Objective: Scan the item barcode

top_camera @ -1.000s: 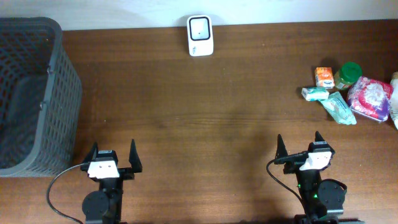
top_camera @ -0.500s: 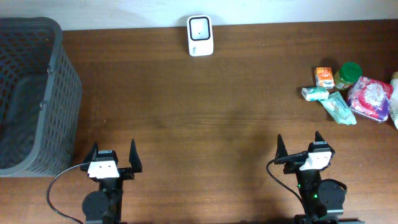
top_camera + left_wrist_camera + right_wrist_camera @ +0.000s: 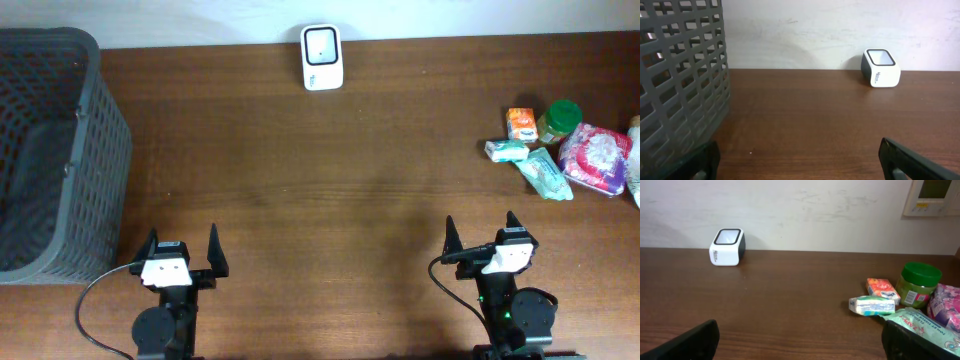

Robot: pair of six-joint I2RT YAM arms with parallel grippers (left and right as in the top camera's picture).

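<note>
The white barcode scanner (image 3: pixel 321 57) stands at the table's far edge by the wall; it shows too in the left wrist view (image 3: pixel 881 67) and the right wrist view (image 3: pixel 727 246). Several grocery items lie at the far right: an orange packet (image 3: pixel 522 123), a green-lidded jar (image 3: pixel 560 119), a small white-teal pack (image 3: pixel 507 150), a teal wipes pack (image 3: pixel 546 174) and a pink pack (image 3: pixel 595 158). My left gripper (image 3: pixel 182 240) is open and empty at the near left. My right gripper (image 3: pixel 480 225) is open and empty at the near right, short of the items.
A tall dark mesh basket (image 3: pixel 50 150) fills the left side of the table, close to my left gripper, and its wall (image 3: pixel 680 75) takes up the left of the left wrist view. Bare brown wood (image 3: pixel 330 200) lies between the grippers and the scanner.
</note>
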